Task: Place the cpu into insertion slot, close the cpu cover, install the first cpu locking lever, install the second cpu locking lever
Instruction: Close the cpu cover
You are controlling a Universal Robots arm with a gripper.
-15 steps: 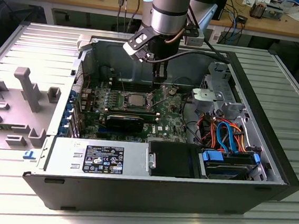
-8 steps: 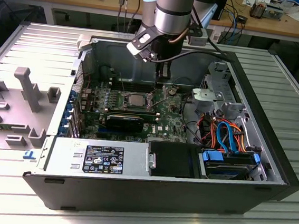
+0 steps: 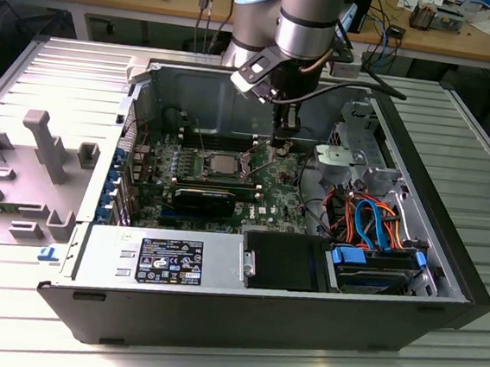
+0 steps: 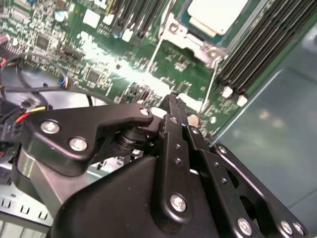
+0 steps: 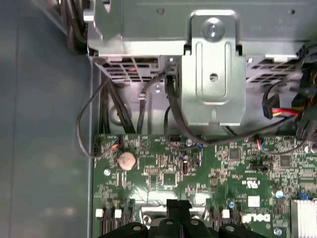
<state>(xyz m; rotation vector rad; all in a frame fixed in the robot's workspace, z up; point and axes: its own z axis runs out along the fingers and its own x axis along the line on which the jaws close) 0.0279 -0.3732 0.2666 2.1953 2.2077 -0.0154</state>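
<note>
The cpu [image 3: 222,161] lies flat in the insertion slot [image 3: 201,165] on the green motherboard [image 3: 266,190], inside the open computer case. In the second wrist view its pale metal top [image 4: 218,12] shows through the cpu cover [image 4: 198,40], which is down around it. Two thin silver locking levers [image 4: 157,49] [image 4: 212,82] stick out from one end of the socket, unlatched. My gripper [image 3: 282,140] hangs just to the exterior view's right of the socket, low over the board. Its black fingertips [image 4: 172,99] are pressed together, close to one lever's end. I see nothing between them.
A silver drive cage [image 5: 213,74] with bundled cables [image 3: 371,222] stands at the exterior view's right. Black memory slots [image 4: 257,49] flank the socket. A long black card [image 3: 204,200] and the power supply [image 3: 168,259] sit nearer the case front. A grey fixture [image 3: 45,143] lies outside the case.
</note>
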